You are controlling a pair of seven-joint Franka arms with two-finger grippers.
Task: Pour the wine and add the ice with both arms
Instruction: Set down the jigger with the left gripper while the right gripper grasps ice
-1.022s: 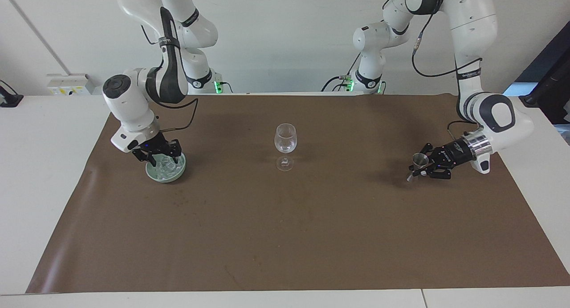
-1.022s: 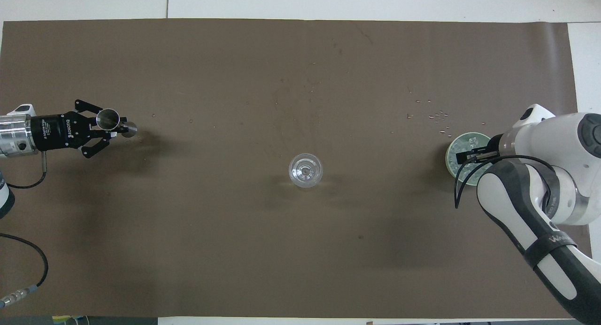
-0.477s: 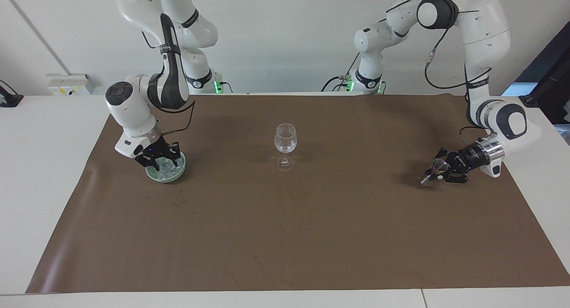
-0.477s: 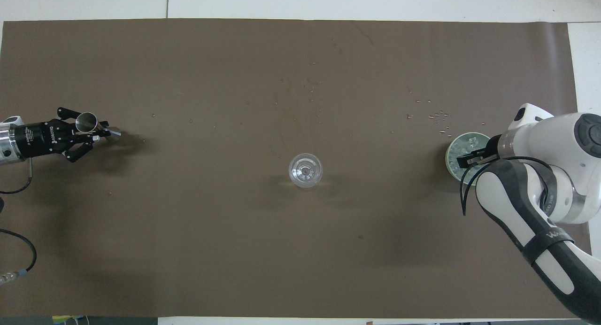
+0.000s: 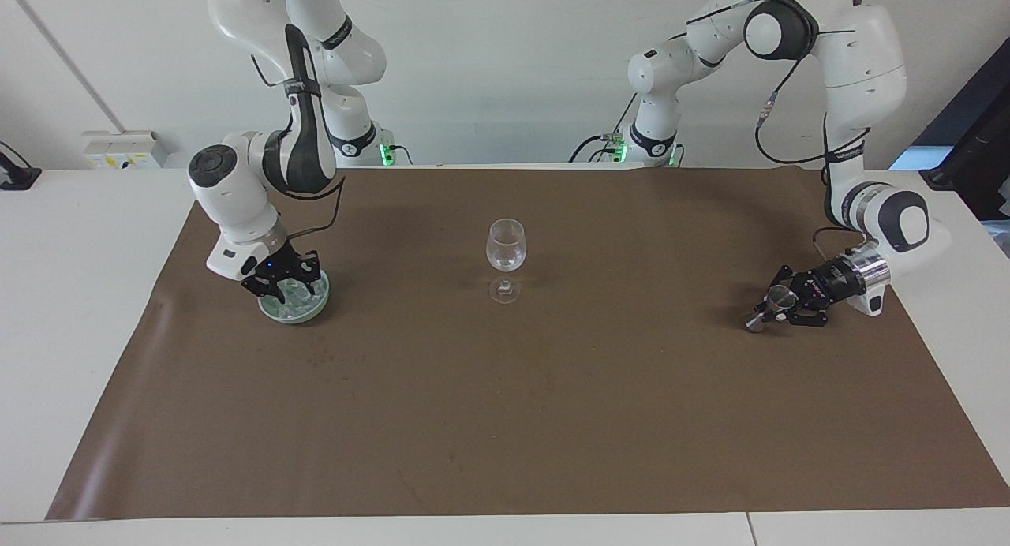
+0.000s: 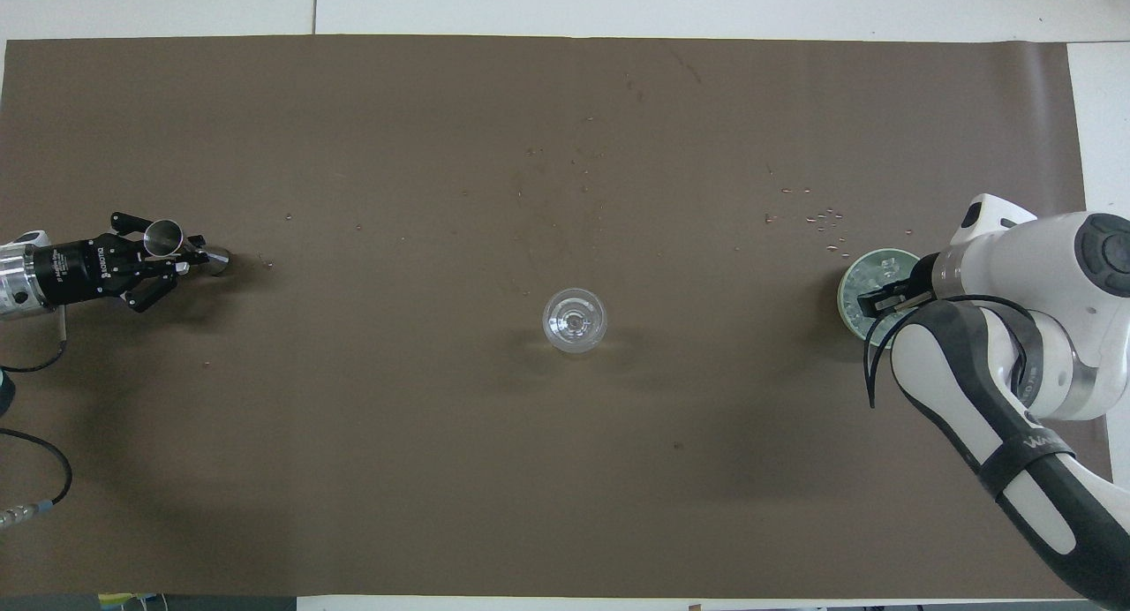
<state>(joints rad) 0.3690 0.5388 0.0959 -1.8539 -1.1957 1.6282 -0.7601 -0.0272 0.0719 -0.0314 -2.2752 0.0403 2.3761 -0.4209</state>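
At the right arm's end of the counter, on the brown mat: pale green bowl of ice, with the right tool lowered into it among the cubes. Apart or together there: cannot be told. No cube seen lifted clear.

At mid-mat, well apart from the bowl: upright wine glass, apparently without ice.

At the left arm's end: left tool clamped on a tilted metal jigger, held low over the mat. Contact between its lower end and the mat: not discernible.

Step in hand, by judgement: picking one cube from the bowl.

For a clean pick:
- Single out one cube lying free of its neighbours; avoid straddling two.
- Close squarely across flat faces, not corners. Likely slick, so apt to squirt sideways under a skewed squeeze.
- Stay off the bowl wall while closing, lest the bowl slide or tip.
- Lift straight up until clear of the rim before any sideways travel.
- Carry over the glass, centre above the bowl of the glass, release from low height. Thin stem, narrow foot: prone to toppling if struck.
- Hold the jigger away from the glass meanwhile, to avoid crossing paths.
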